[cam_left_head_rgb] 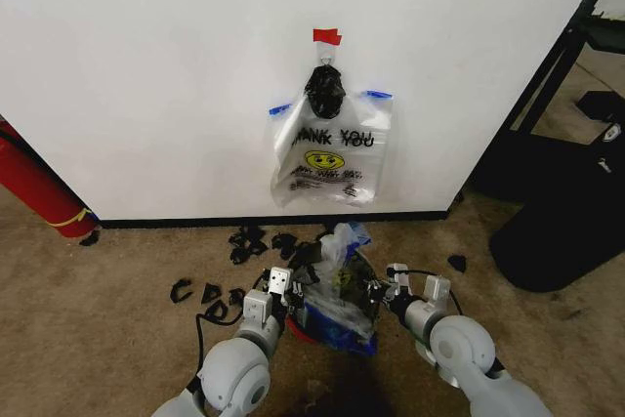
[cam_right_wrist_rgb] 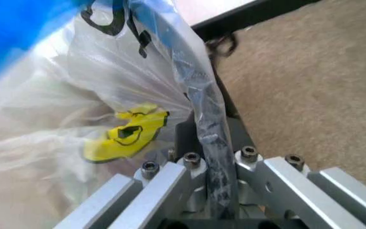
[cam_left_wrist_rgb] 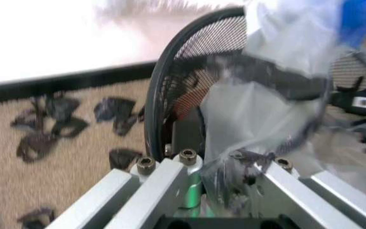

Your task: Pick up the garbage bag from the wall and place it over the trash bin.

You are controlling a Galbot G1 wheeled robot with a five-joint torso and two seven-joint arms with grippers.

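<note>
Thin plastic sits pinched between the jaws of my left gripper [cam_left_wrist_rgb: 234, 176] and my right gripper [cam_right_wrist_rgb: 216, 164], each clamped on the garbage bag [cam_left_head_rgb: 337, 290]. The bag lies draped over the trash bin [cam_left_wrist_rgb: 170, 95], on carpet below the wall [cam_left_head_rgb: 146, 65]. A second bag [cam_left_head_rgb: 332, 158] hangs there.

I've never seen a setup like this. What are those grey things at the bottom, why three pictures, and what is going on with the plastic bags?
The grey things are a robot's two arms seen from its head camera; the other two pictures come from cameras on its wrists. The left gripper and right gripper each pinch a side of a garbage bag, stretching it over a round black trash bin on the carpet. The wrist views show plastic caught between the fingers. A second bag with a smiley hangs on the white wall under red tape. Small black scraps lie scattered nearby.
</note>
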